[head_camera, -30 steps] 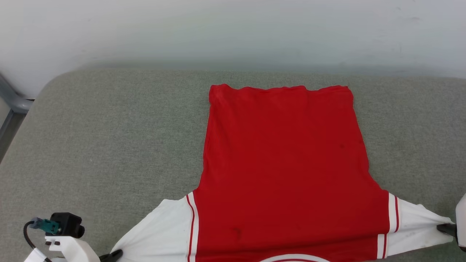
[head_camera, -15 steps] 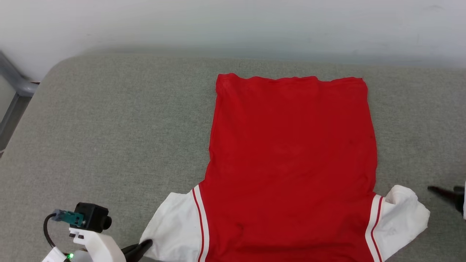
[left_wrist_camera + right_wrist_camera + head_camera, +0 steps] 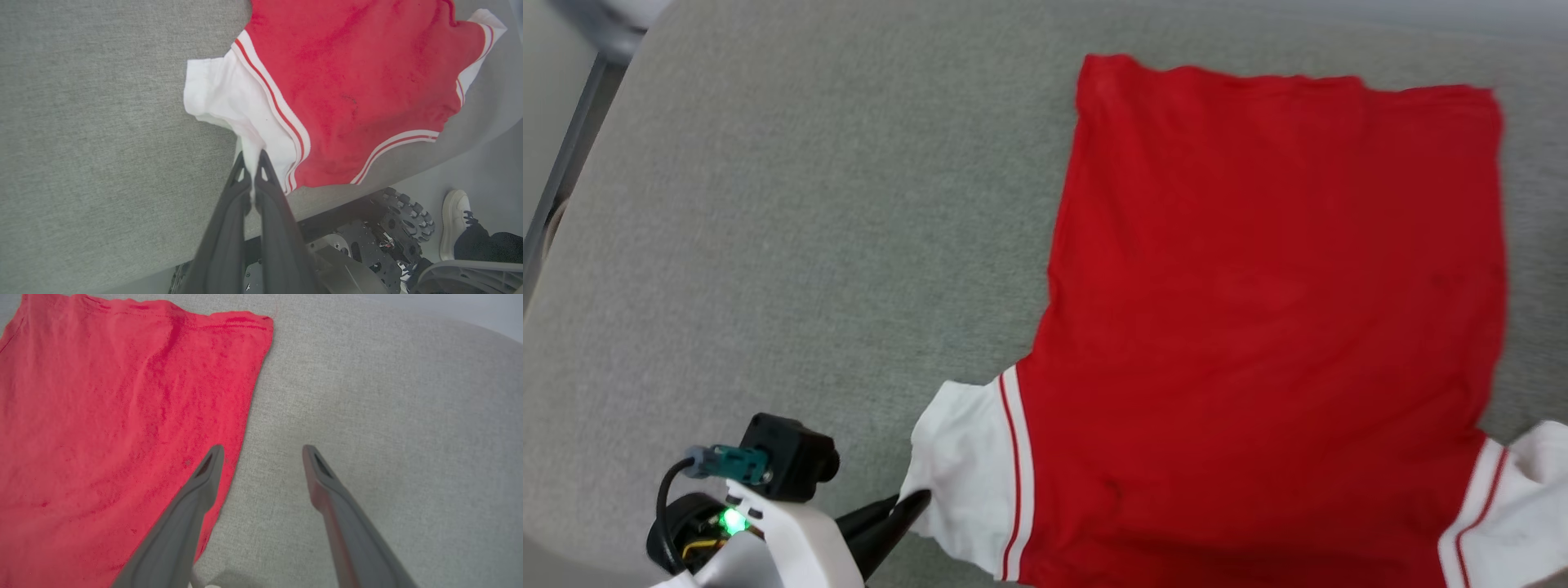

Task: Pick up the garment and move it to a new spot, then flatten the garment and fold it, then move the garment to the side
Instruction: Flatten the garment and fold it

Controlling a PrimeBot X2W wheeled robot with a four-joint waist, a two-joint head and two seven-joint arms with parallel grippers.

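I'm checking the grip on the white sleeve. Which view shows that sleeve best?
The left wrist view: the sleeve is seen close up, with its edge pinched in the shut left gripper. The head view shows it from above, fingertips touching its corner. The right wrist view shows the red garment beside the open right gripper.

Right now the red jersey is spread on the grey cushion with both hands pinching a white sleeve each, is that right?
Not both. The left hand is shut on its white sleeve, but the right hand is open and holds nothing: the right wrist view shows its fingers apart above the side edge of the red jersey on the grey cushion.
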